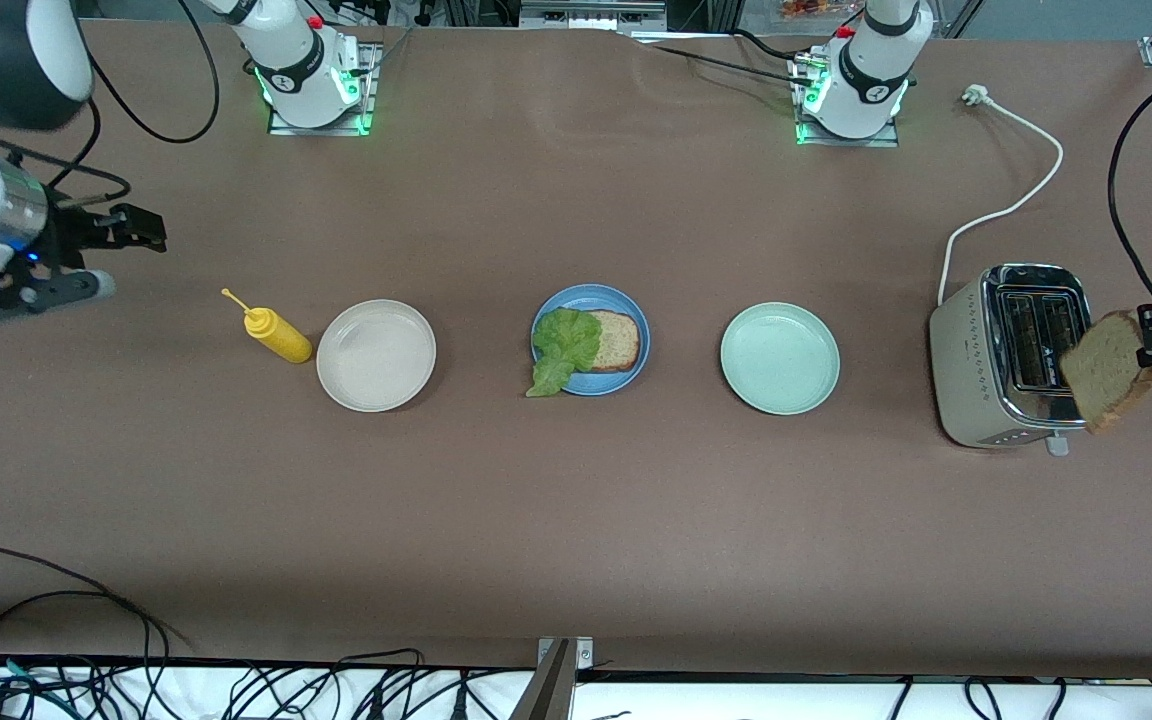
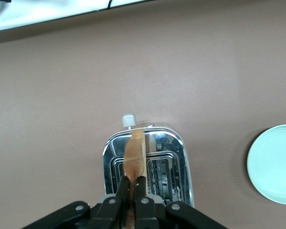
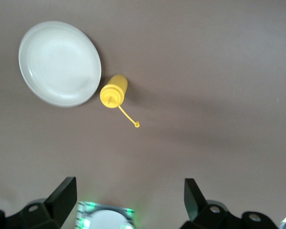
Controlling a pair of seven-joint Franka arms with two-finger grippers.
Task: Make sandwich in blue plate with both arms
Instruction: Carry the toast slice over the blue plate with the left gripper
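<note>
The blue plate [image 1: 597,384] sits mid-table and holds one toasted bread slice [image 1: 619,340]. A ruffled green lettuce leaf [image 1: 563,348] lies over that slice and hangs past the rim. My left gripper [image 1: 1150,346] [image 2: 132,180] is shut on a second bread slice [image 1: 1108,372] [image 2: 135,151], held on edge in the air just above the toaster [image 1: 1006,355] [image 2: 168,164] at the left arm's end. My right gripper [image 1: 148,232] [image 3: 128,191] is moving, open with nothing in it, over bare table at the right arm's end.
A yellow squeeze bottle [image 1: 279,335] [image 3: 113,90] stands beside a beige plate [image 1: 376,355] [image 3: 59,62]. A pale green plate [image 1: 780,358] [image 2: 276,164] lies between the blue plate and the toaster. The toaster's white cord [image 1: 1021,195] runs toward the left arm's base.
</note>
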